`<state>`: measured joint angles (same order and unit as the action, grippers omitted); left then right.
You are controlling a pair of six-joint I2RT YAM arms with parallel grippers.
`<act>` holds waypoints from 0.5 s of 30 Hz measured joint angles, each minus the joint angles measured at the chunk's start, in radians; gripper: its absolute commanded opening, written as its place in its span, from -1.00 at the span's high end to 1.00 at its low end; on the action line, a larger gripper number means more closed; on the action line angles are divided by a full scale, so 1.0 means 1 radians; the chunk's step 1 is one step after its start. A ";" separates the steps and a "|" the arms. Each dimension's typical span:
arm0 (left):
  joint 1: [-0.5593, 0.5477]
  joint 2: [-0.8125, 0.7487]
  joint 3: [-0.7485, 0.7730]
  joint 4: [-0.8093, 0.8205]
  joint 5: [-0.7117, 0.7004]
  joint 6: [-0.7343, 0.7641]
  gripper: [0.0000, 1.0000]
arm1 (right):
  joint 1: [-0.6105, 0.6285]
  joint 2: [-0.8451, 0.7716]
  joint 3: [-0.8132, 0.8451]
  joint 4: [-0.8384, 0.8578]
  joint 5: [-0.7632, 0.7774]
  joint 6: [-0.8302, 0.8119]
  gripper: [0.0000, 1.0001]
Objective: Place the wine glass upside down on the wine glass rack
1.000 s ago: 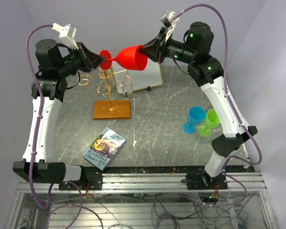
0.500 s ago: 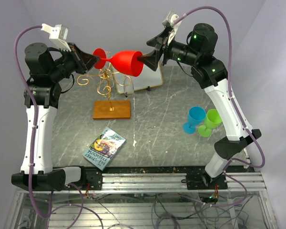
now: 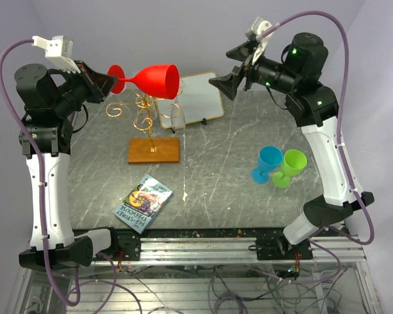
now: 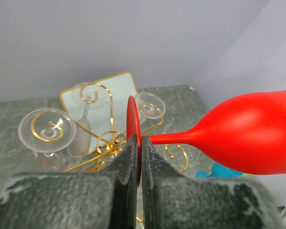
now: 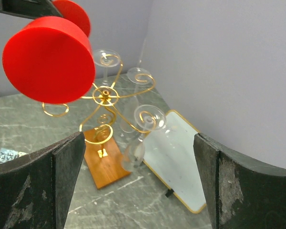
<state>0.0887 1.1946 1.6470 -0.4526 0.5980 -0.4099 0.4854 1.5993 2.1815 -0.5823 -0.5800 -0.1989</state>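
1. The right pincer (image 3: 230, 67) had just released the glossy red plastic wine glass (image 3: 154, 80) and backed off, jaws wide apart and empty.
2. The left pincer (image 3: 108, 82) alone carried it, clamped on the thin flat foot, with the smooth rounded bowl lying sideways beyond its fingertips.
3. The handover looked done; inverting remained.
4. Below that pincer stood the thin gold wire rack (image 3: 146, 121) with scrolled arms and a wooden base, already holding clear stemmed glasses (image 4: 46, 129).
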 measured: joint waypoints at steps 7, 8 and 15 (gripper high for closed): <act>0.034 0.005 0.116 -0.120 -0.079 0.143 0.86 | -0.139 -0.008 -0.006 -0.021 -0.043 0.018 -0.92; 0.035 0.006 0.142 -0.138 -0.096 0.174 0.86 | -0.150 -0.008 -0.008 -0.022 -0.047 0.023 -0.92; 0.035 0.008 0.331 -0.266 -0.248 0.410 0.86 | -0.158 -0.008 -0.024 -0.021 -0.082 0.037 -0.92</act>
<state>0.1238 1.2026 1.9781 -0.7181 0.3500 0.0002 0.3271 1.5917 2.1578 -0.6033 -0.6617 -0.1616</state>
